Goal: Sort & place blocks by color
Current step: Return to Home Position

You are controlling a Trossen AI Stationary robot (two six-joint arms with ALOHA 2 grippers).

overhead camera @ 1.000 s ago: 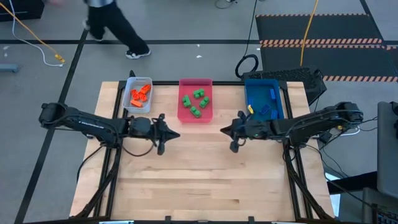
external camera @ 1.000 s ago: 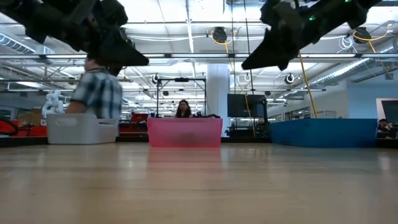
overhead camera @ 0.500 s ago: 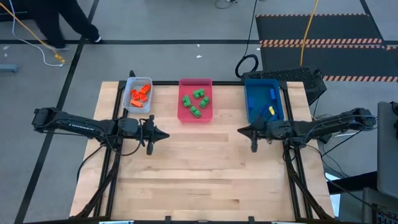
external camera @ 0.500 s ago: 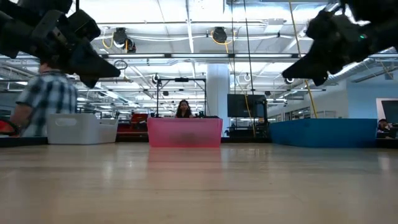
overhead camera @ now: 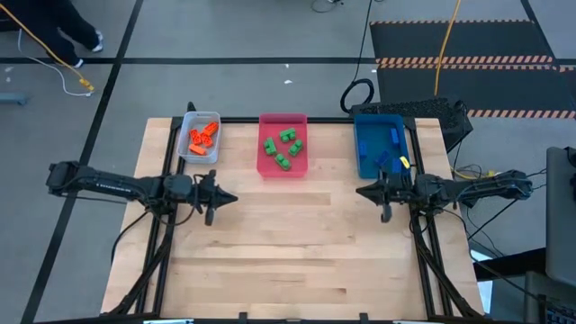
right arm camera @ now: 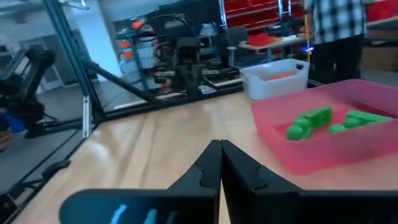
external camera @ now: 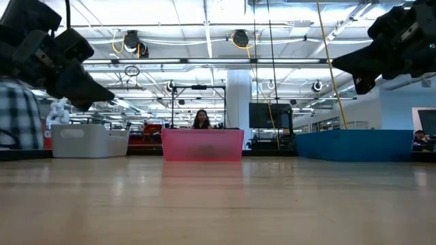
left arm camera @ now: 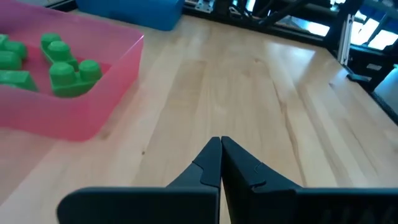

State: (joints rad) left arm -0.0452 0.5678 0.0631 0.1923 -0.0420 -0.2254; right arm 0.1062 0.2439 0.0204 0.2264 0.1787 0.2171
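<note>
Lying sorted by colour, the orange blocks (overhead camera: 203, 135) are heaped in the white tray (overhead camera: 186, 144). The green blocks (overhead camera: 283, 147) are scattered in the pink tray (overhead camera: 262, 162) beside it, and the blue blocks (overhead camera: 394, 136) lie in the blue tray (overhead camera: 360, 135) farther right. All three trays stand in a row along the far edge of the wooden table (overhead camera: 288, 261).

The left gripper (overhead camera: 230, 198) hangs above bare wood in front of the white and pink trays. Its fingers are pressed together on nothing. The right gripper (overhead camera: 361, 191) hangs in front of the blue tray, its fingers likewise closed and empty.

A second ago both tips were nearer the table's middle, close to the pink tray. Since then each arm has drawn back toward its own side, leaving the two well apart. The blocks and trays have not shifted.

The person who was crossing the floor beyond the table has nearly left the high view, where only a shoe (overhead camera: 95, 40) remains. In the low view, a plaid shirt (external camera: 17, 119) shows at the left edge.
</note>
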